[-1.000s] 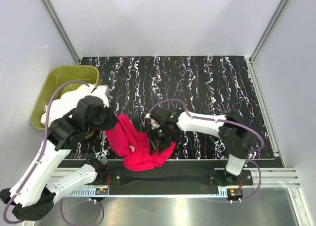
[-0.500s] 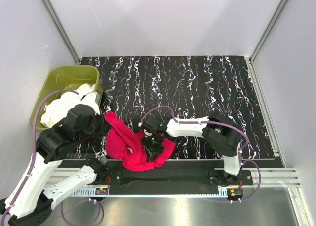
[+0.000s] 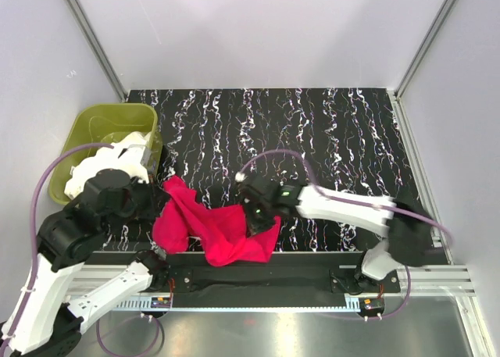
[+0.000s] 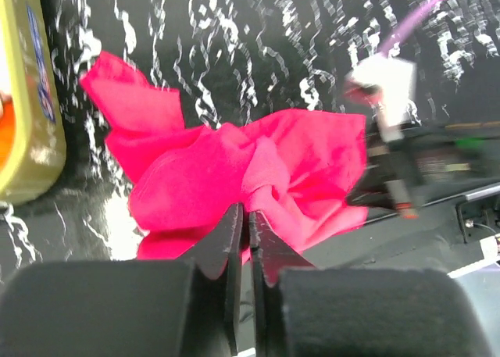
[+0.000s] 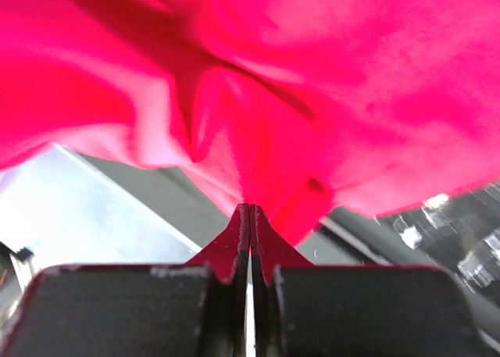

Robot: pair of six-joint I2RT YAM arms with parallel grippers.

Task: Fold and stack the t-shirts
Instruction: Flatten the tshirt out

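Top external view: one crimson-red soft cloth t-shirt lies crumpled at the near edge of the black white-streaked table, in front of the two arm bases and between the arms.
Long axis: the t-shirt runs roughly left to right along the near edge, its left end a little farther back than its right end.
Facing: it is too bunched up to tell where the collar, sleeves or hem point.
Left gripper: the fingers are drawn almost together, with only a thin slit between them, and their tips pinch a fold at the left end of the t-shirt.
Right gripper: the fingers are pressed together on a fold of the red cloth, which hangs in front of them and fills most of the right wrist view.
Spread: in the left wrist view the cloth fans out from the pinch, with one flap up to the left and a broader panel to the right reaching the other gripper.
Olive-green plastic tub: it sits at the left edge of the table, behind the left arm and apart from the t-shirt.
Count: one red t-shirt, one tub, two grippers, both on the same t-shirt.
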